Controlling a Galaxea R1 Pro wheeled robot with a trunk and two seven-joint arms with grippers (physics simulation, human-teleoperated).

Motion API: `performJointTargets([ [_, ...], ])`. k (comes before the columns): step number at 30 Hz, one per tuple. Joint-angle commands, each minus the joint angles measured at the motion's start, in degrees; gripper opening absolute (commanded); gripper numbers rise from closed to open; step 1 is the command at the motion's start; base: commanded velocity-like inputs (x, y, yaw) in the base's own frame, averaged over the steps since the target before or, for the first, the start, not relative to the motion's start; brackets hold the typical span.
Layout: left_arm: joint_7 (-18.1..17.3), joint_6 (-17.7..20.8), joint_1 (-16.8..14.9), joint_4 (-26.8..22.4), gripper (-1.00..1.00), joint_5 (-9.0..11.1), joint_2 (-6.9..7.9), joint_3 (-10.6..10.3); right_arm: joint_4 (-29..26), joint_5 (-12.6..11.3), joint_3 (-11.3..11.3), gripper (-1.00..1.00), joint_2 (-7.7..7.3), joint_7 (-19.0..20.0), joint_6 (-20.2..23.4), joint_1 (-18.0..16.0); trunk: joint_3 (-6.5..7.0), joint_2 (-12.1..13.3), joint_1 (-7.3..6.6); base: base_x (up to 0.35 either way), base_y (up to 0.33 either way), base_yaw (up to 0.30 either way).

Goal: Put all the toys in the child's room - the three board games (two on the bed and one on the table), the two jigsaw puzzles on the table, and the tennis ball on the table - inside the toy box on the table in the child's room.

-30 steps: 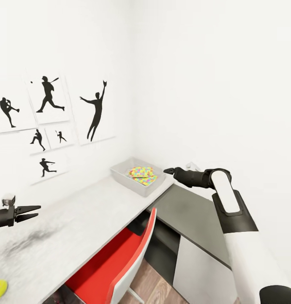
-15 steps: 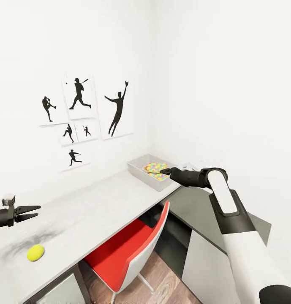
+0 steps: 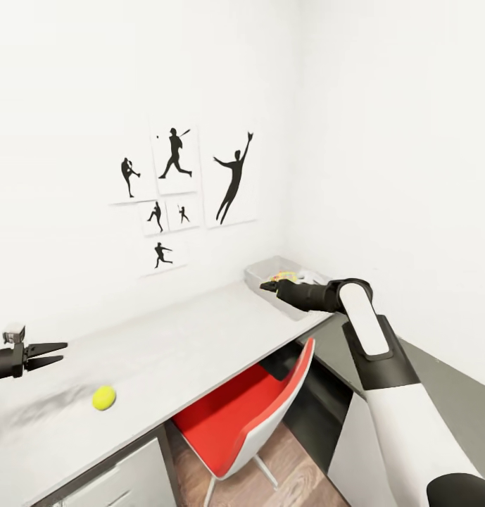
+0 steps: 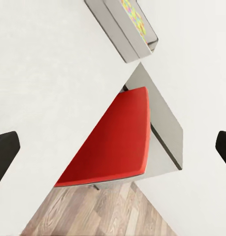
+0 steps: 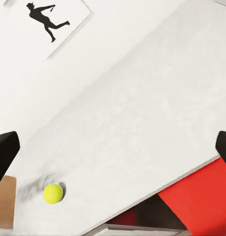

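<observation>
A yellow-green tennis ball [image 3: 103, 397] [image 5: 53, 193] lies on the white table [image 3: 186, 345] towards its left end. At the table's far right end stands the grey toy box [image 3: 260, 273] [image 4: 123, 30] with a colourful jigsaw puzzle [image 4: 135, 17] inside. My left gripper [image 3: 58, 354] hangs open over the table's left part, up and left of the ball. My right gripper [image 3: 267, 286] is held out open in front of the toy box, hiding part of it. Both wrist views show the fingers [image 4: 4, 152] [image 5: 4, 150] spread wide with nothing between them. The board games are out of view.
A red chair [image 3: 260, 415] is pushed partly under the table. A grey cabinet [image 3: 439, 394] meets the table at the right, against the wall. Baseball silhouette posters [image 3: 179, 190] hang behind the table. White drawers [image 3: 115, 479] sit under its left end.
The camera has swung left, so the whole scene has slid right in the picture and the tennis ball has come fully into view. Both arms keep their pose and stay open.
</observation>
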Motion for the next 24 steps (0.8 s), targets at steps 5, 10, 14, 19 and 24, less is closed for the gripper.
performJointTargets([
  [5, -0.33, 0.61, -0.06, 0.00, 1.00, -0.62, -0.01, 0.39, -0.06, -0.34, 1.91, 1.00, 0.01, -0.60, -0.23, -0.04, -0.26, -0.10, 0.02, 0.000, 0.144, 0.274],
  [10, -0.33, 0.61, -0.06, 0.00, 1.00, -0.62, -0.01, 0.42, -0.11, -0.19, 3.27, 1.00, 0.06, -0.60, -0.44, -0.05, -0.29, -0.10, 0.02, 0.000, 0.144, 0.281],
  [14, -0.33, 0.61, -0.06, 0.00, 1.00, -0.62, 0.00, 0.42, -0.12, -0.17, 3.45, 1.00, 0.02, -0.60, -0.48, -0.04, -0.30, -0.10, 0.02, 0.000, 0.120, 0.282],
  [19, -0.33, 0.61, -0.06, 0.00, 1.00, -0.62, 0.02, 0.42, -0.13, -0.17, 3.53, 1.00, -0.01, -0.60, -0.55, 0.02, -0.22, -0.10, 0.02, 0.000, 0.031, 0.282],
  [24, -0.33, 0.61, -0.06, 0.00, 1.00, -0.62, 0.02, 0.42, -0.13, -0.11, 3.62, 1.00, -0.02, -0.60, -0.57, 0.27, 0.00, -0.10, 0.02, 0.000, 0.004, 0.265],
])
